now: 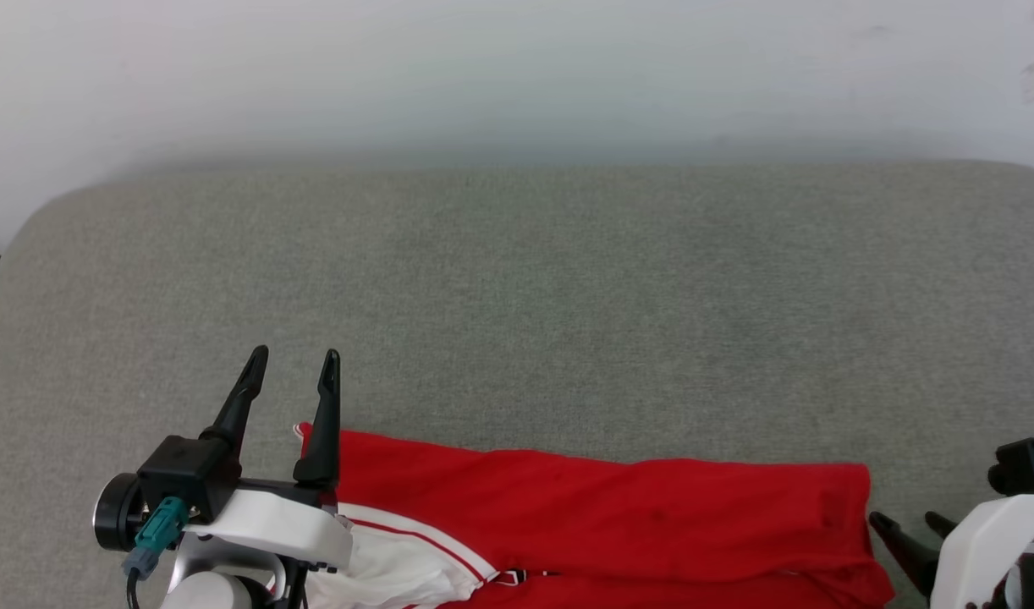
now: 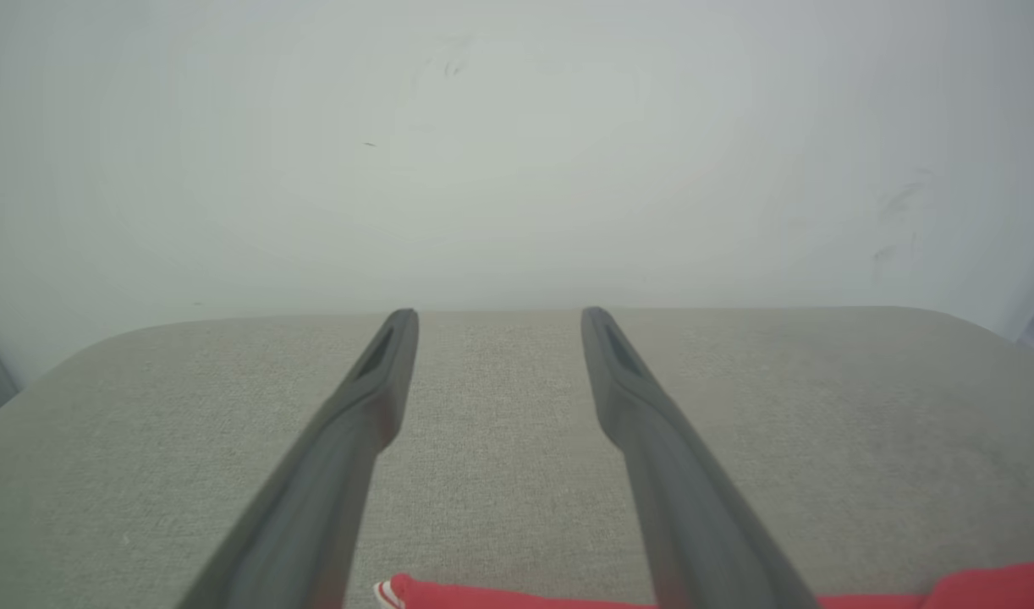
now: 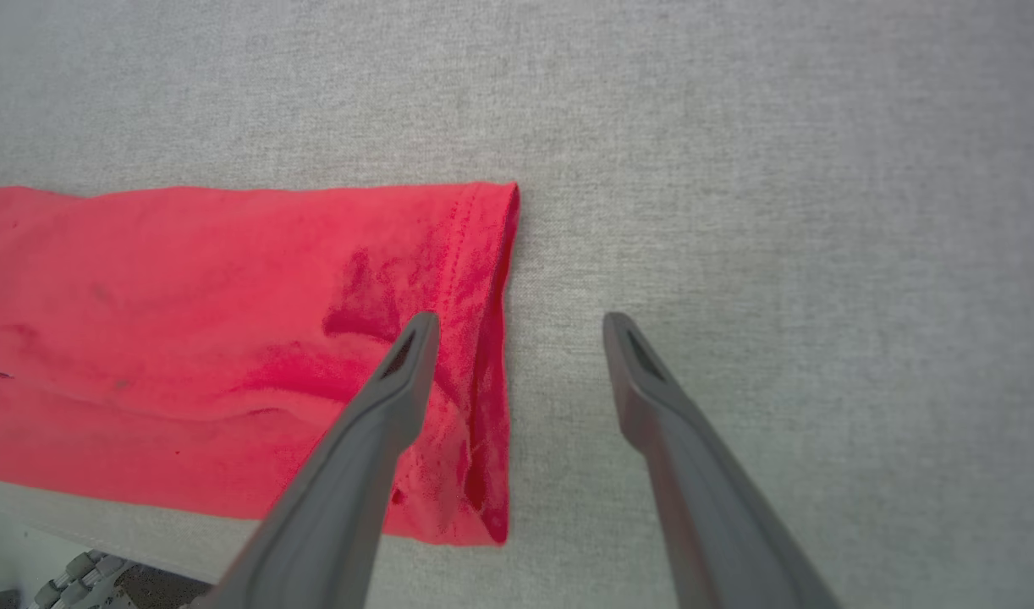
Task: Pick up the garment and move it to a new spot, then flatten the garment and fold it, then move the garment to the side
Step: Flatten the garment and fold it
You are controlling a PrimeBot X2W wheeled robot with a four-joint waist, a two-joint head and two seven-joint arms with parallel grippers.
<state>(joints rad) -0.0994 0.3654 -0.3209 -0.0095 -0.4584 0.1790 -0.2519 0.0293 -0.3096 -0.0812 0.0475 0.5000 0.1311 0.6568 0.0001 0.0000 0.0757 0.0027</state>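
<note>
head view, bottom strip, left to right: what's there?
left pincer, open → garment, lying flat on the grey padded surface → right pincer, open, just past the garment's right edge.

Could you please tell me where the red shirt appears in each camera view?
Head view: the bright red soft fabric shirt lies along the bottom edge, centre to right.
Left wrist view: a thin red strip at the bottom edge.
Right wrist view: left half, hem near centre.
Shared landmark: the grey woven surface beneath it.
</note>
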